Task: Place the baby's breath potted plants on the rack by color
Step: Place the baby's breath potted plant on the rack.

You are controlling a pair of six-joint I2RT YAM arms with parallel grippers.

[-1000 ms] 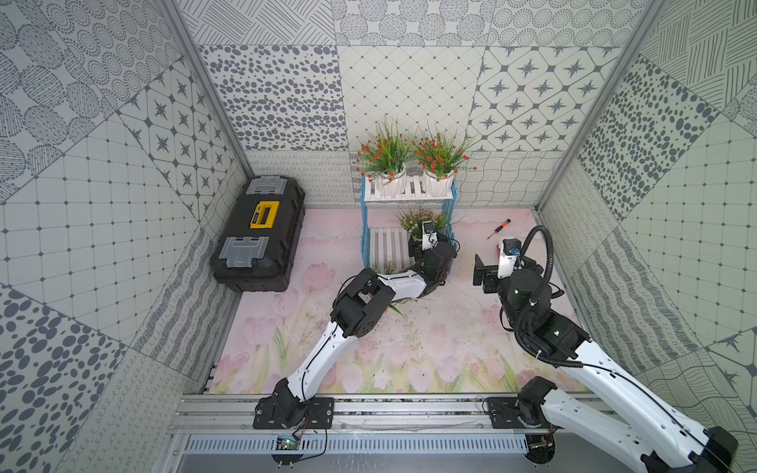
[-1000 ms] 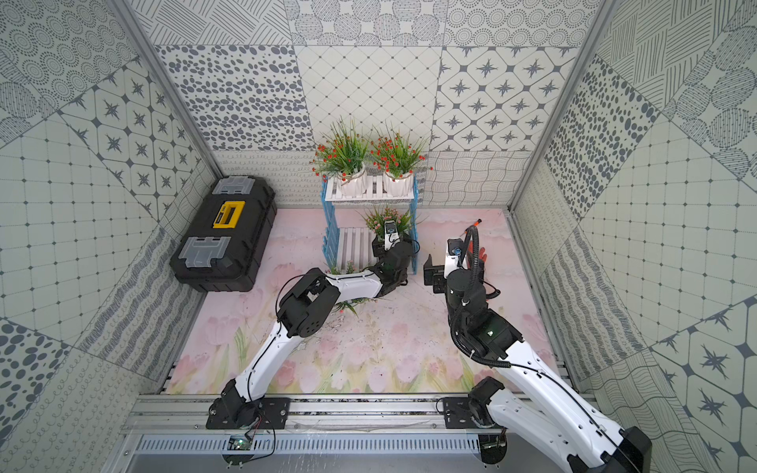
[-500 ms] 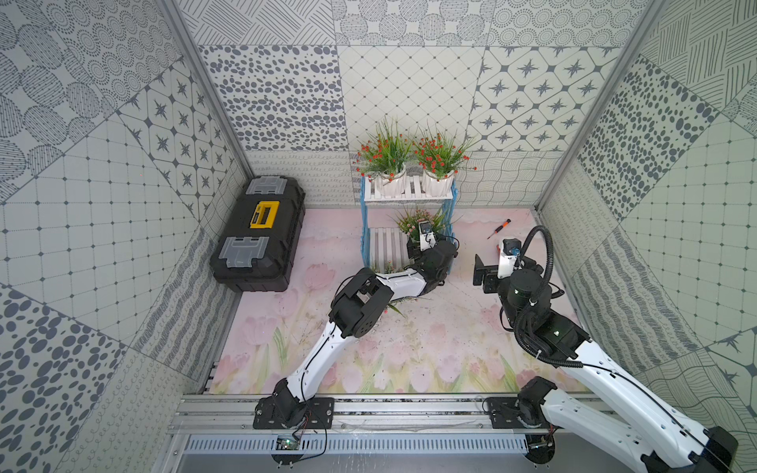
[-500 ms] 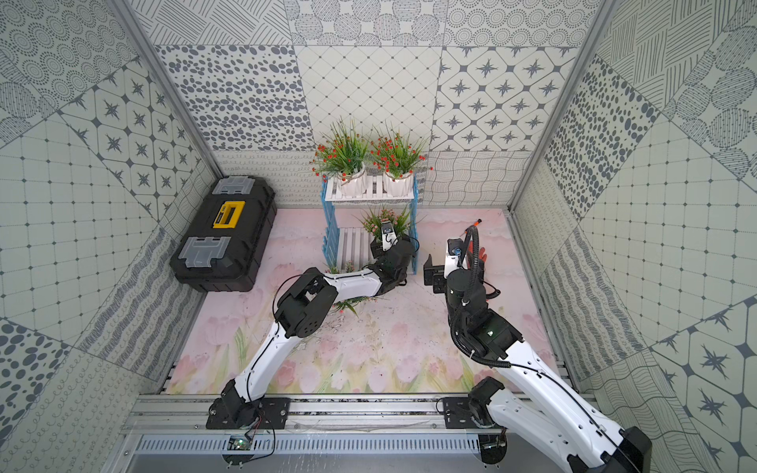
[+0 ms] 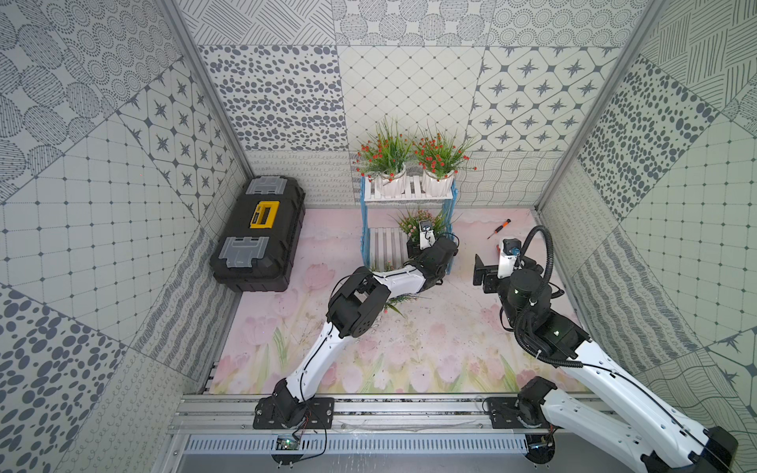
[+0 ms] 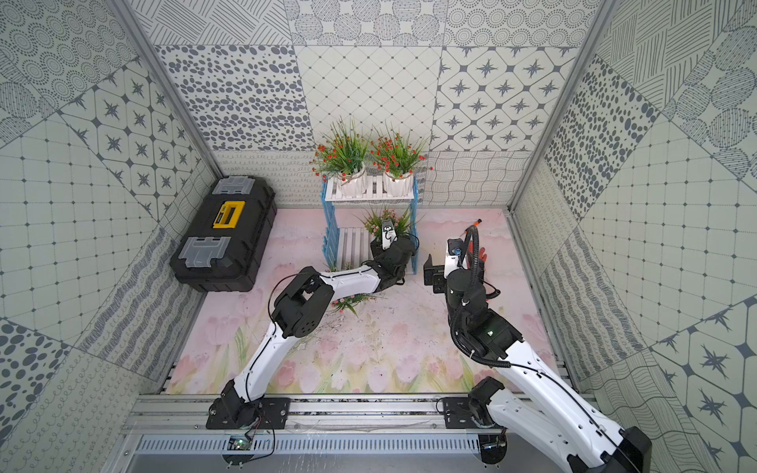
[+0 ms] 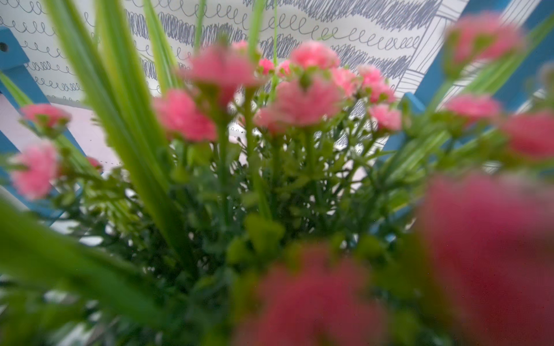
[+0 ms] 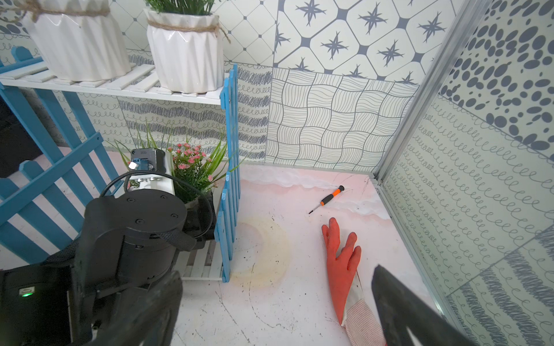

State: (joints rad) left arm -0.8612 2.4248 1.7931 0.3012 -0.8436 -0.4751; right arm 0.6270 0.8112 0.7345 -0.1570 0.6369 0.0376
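Left gripper (image 5: pixel 414 247), closure unclear, meets pink-flowered grassy potted plant (image 5: pixel 413 219) at blue-framed white slatted rack's (image 5: pixel 383 250) lower shelf; pot best seated flat.

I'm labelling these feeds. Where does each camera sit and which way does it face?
Top views: high at the front, looking down toward the back wall; both arms show.
Left wrist: on the left arm, facing into the pink plant; no robot part shows.
Right wrist: low, facing the rack; the open right gripper and the left arm show.
Shared: the pink plant.
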